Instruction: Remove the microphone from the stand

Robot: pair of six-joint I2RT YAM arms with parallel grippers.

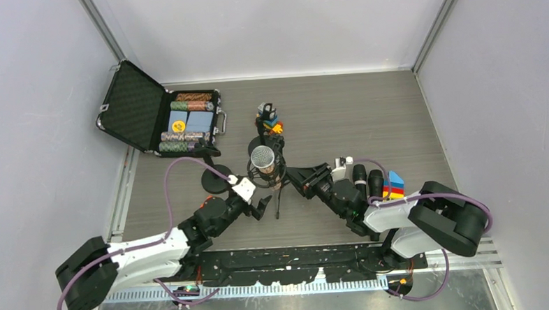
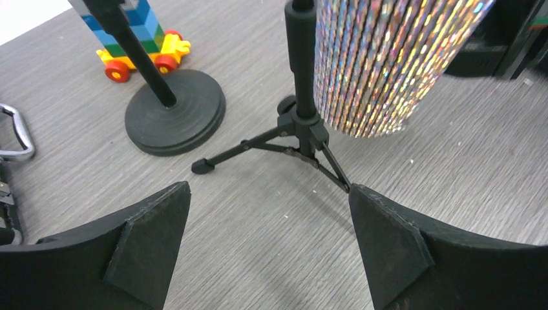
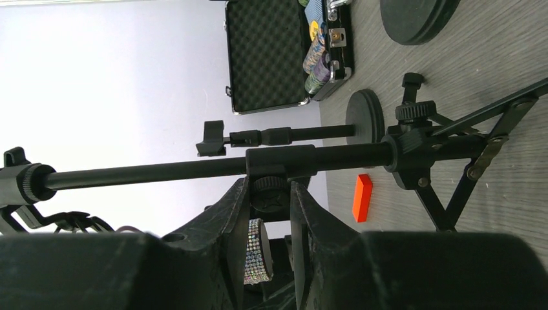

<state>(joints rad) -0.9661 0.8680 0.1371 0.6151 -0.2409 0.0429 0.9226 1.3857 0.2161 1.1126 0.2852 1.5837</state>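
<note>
Microphone point(image 1: 263, 157) sits on its stand point(image 2: 300, 123), not taken off yet.
Right hand point(image 3: 268, 194) pinches the stand to hold it steady; left hand point(image 2: 268, 188) is wide open, holding nothing, just beside the sparkly microphone. Lifting is left.

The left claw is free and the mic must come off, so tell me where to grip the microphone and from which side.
Probably best: take the microphone by its glittery barrel, coming in level from the left with the open left claw. The barrel is a straight, near-upright cylinder hanging clear beside the stand, and the right claw clamps the stand from the other side.
</note>
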